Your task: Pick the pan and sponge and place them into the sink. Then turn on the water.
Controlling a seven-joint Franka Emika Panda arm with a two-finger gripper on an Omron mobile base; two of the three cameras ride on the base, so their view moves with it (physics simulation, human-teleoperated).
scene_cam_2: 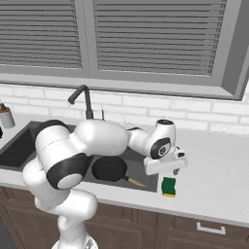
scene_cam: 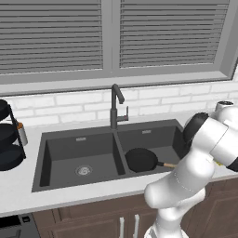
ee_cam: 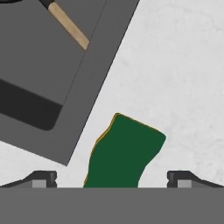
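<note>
pan (scene_cam_2: 109, 168): already in right basin of sink (scene_cam: 56, 158), behind and left of our pincer (scene_cam_2: 168, 169), so we're on step two.
pincer: wide open, empty, hovering directly over sponge (ee_cam: 122, 151); we read this as lining up a top grab.
sponge: flat on counter (scene_cam_2: 214, 175) just beside sink rim, green face up, thin yellow edge, outline wavy.
</note>
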